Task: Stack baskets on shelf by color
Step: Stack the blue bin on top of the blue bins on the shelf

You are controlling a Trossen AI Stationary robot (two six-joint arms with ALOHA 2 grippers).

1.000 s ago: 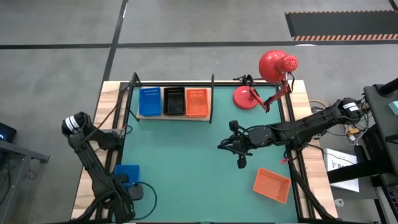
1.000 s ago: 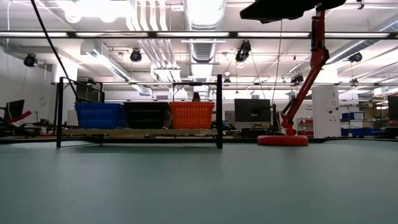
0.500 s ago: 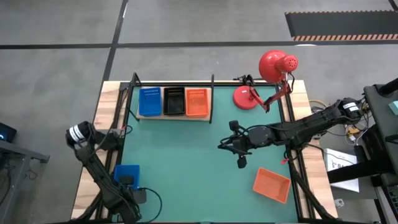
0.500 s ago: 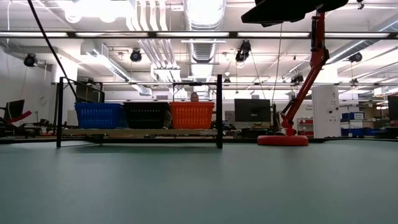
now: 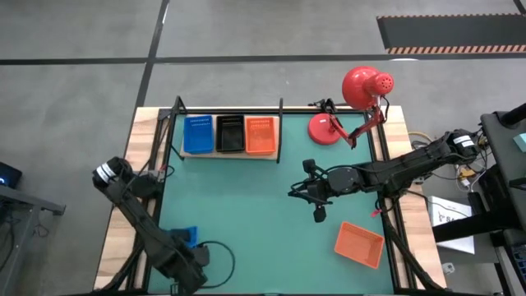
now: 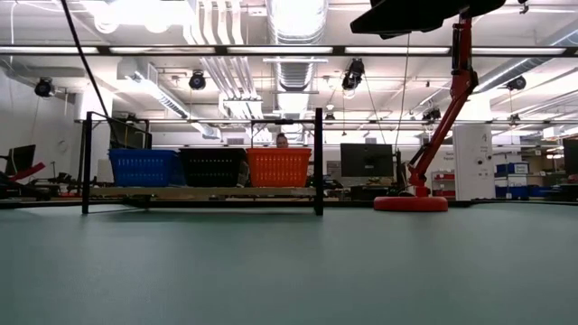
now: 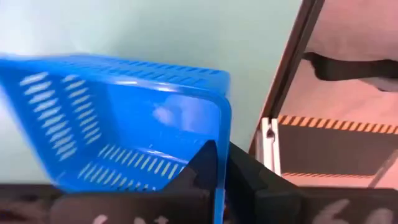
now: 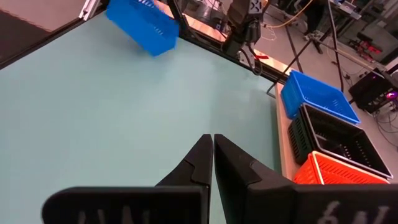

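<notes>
Step in hand: a loose blue basket [image 7: 124,118] is gripped at its rim by the left claw [image 5: 191,251]; it is judged to be at the start of a lift toward the shelf [image 5: 271,154].
Left claw: closed on the wall of the loose blue basket, as seen in the left wrist view; in the high view it lies near the bench's 7 o'clock corner.
Right claw: closed on nothing [image 8: 212,155]; it is held over the green mat [image 5: 246,214] at about 3 o'clock of the bench's middle.
Shelf: placed at 11 o'clock on the bench, with three baskets abreast: blue [image 5: 198,134], black [image 5: 229,134], orange [image 5: 260,136].
Loose orange basket: left on the mat at 5 o'clock [image 5: 359,244], well apart from both claws.
Lamp: a red desk lamp [image 5: 366,87] is stood at 1 o'clock, beside the shelf's right post.
Doing it well: the basket appears tilted in the grip, so it should be raised slowly and levelled before it is carried toward 11 o'clock.
Placement: it should be brought over the blue basket on the shelf, lined up edge to edge, and lowered inside the black posts without being knocked against them.
Risk: a one-wall grip may be lost through swinging; a steady pace is advised.
</notes>
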